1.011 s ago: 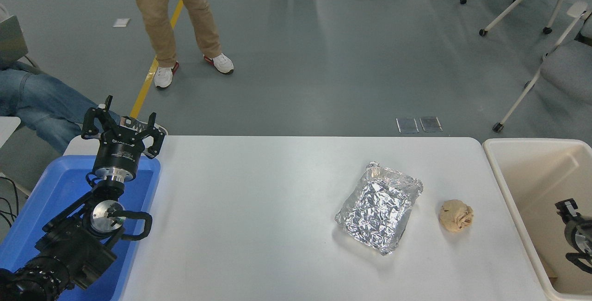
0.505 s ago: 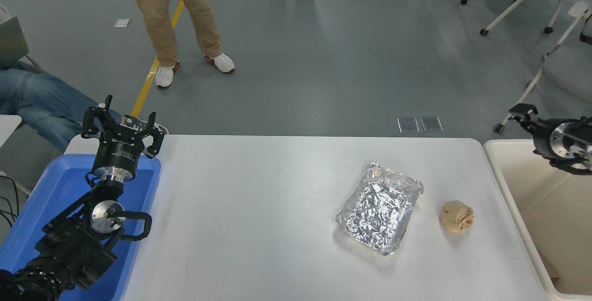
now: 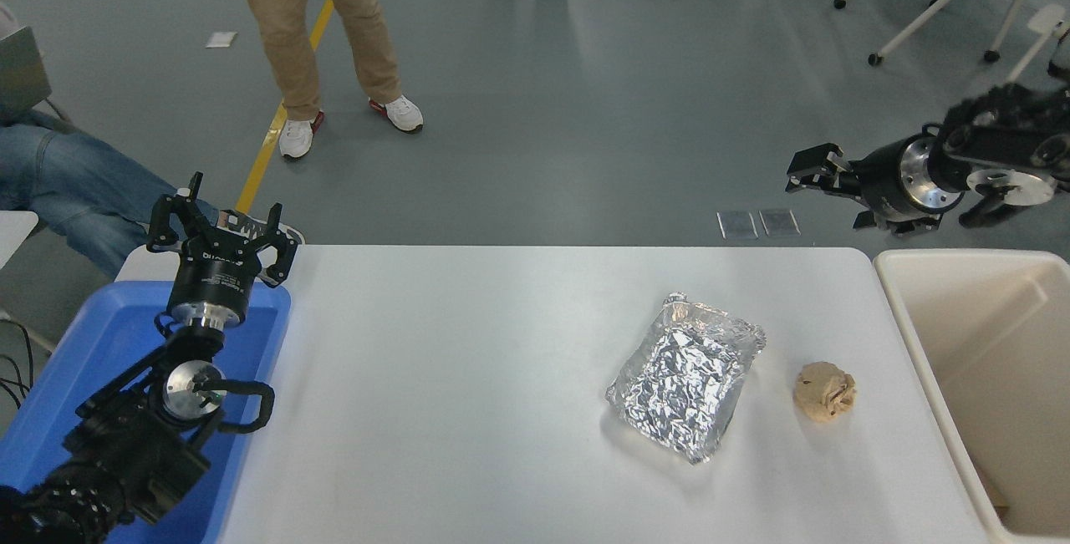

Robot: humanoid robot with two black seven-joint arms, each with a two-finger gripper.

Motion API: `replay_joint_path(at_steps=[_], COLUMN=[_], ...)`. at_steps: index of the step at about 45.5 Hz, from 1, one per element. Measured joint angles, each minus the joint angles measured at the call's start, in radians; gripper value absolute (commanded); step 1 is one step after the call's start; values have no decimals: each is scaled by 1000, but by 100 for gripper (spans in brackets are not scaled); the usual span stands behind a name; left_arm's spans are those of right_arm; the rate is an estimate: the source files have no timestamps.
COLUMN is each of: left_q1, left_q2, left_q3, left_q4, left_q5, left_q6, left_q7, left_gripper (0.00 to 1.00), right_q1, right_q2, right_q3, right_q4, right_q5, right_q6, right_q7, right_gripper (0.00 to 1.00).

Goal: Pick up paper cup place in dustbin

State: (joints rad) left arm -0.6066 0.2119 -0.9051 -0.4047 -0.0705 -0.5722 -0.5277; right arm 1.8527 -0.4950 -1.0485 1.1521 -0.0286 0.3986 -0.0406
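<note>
My right gripper [image 3: 812, 175], holding nothing, its jaws wide open, hangs beyond the table's far right corner above the dustbin [image 3: 924, 343]; no paper cup is visible, so the drop looks done; my left gripper [image 3: 224, 226] rests spread over the blue tray [image 3: 100, 343]

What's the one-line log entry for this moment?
right gripper: raised beyond table's far edge, nothing held | left gripper: parked over blue plastic tray | paper cup: not visible | beige rectangular plastic dustbin: right of table

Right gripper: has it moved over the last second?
Yes. The right gripper has risen out of the dustbin and swung left; it now hangs above the bin's far left corner, beyond the table edge.
</note>
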Motion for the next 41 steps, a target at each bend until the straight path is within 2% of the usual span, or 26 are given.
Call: replay_joint_path(at_steps=[20, 32, 41], left_q1=[0, 1, 1], left_q2=[0, 0, 0], left_q3=[1, 1, 1], left_q4=[0, 0, 0], left_q5=[0, 0, 0], left_q6=[0, 0, 0], left_q7=[-1, -1, -1], left_gripper=[99, 99, 99], right_q1=[411, 553, 594], right_q2=[-78, -84, -45], right_q3=[-175, -191, -171], right_q4=[382, 464, 486], right_q5=[-45, -53, -56], right_q6=[145, 248, 291], right_q7=[-1, 0, 0], right_gripper=[100, 100, 100])
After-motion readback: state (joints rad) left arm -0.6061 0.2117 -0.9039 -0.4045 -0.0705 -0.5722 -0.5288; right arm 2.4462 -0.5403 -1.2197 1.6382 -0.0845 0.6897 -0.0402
